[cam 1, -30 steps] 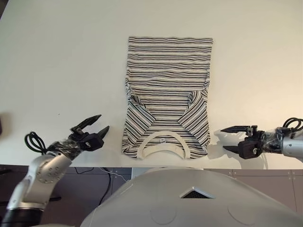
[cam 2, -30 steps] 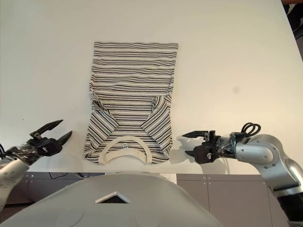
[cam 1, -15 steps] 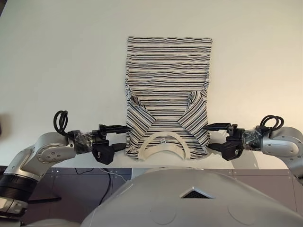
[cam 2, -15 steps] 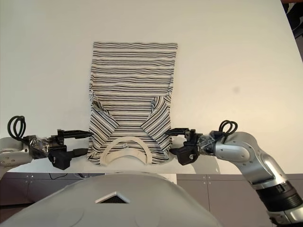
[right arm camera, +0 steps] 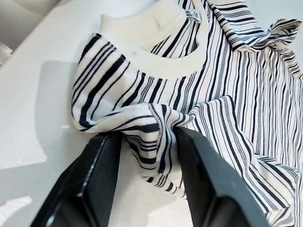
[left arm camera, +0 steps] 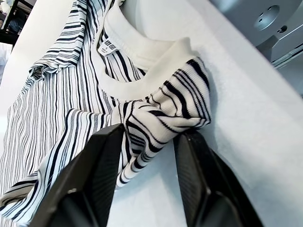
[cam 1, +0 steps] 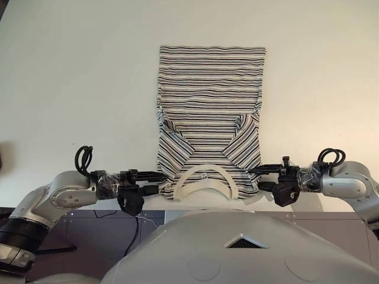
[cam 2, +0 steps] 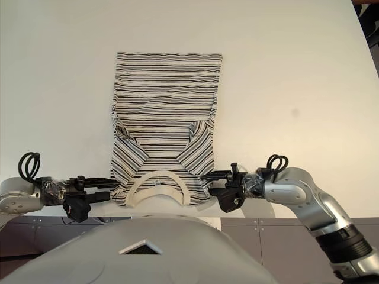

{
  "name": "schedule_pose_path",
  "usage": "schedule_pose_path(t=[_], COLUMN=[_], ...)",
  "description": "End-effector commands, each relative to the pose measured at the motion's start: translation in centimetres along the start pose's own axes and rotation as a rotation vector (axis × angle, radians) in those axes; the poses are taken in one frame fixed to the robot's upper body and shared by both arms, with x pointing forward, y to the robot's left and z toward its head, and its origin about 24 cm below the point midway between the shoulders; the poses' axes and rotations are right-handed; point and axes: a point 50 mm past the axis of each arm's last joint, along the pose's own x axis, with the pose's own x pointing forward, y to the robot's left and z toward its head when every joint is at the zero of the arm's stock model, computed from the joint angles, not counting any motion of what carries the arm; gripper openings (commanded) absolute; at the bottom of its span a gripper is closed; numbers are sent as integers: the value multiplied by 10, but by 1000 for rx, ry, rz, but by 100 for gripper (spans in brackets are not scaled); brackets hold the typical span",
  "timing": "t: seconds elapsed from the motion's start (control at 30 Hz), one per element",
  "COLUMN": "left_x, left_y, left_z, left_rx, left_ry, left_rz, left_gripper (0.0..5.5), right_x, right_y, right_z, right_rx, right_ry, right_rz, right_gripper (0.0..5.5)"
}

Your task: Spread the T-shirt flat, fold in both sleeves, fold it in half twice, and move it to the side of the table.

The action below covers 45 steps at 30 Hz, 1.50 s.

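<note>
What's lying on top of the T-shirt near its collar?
The folded-in sleeves lie across the T-shirt, with a wide gap between them by the collar; the cloth beneath them is hidden.

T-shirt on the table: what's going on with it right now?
The striped T-shirt lies flat on the table, both sleeves folded in and the collar toward the robot. The left gripper pinches the near shoulder corner on its side, and the right gripper pinches the other one, with fabric bunched between the fingers of each. No fold in half has been made yet; lifting these corners toward the far hem looks like the next step.
</note>
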Motion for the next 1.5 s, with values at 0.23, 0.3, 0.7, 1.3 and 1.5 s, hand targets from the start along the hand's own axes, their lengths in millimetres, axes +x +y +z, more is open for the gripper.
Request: schedule_pose_path(t=[0.23,0.3,0.7,1.3,1.5], left_x=[4,4,-12,22,41], left_y=[-27,-24,20,241,240], left_z=[-9,-10,22,-92,-112], left_rx=[-25,-46,-639,-558,-526], left_ry=[62,74,-8,191,272], left_rz=[-219,-198,-42,779,754], left_gripper=[33,11,10,10,10], right_x=[-3,-3,-41,-32,-28], right_y=[2,1,8,-177,-199], right_z=[-6,-6,11,-101,-113], right_rx=[15,28,500,599,585], right_ry=[23,22,-117,160,218], right_rz=[27,23,98,-759,-840], right_gripper=[44,15,12,12,12])
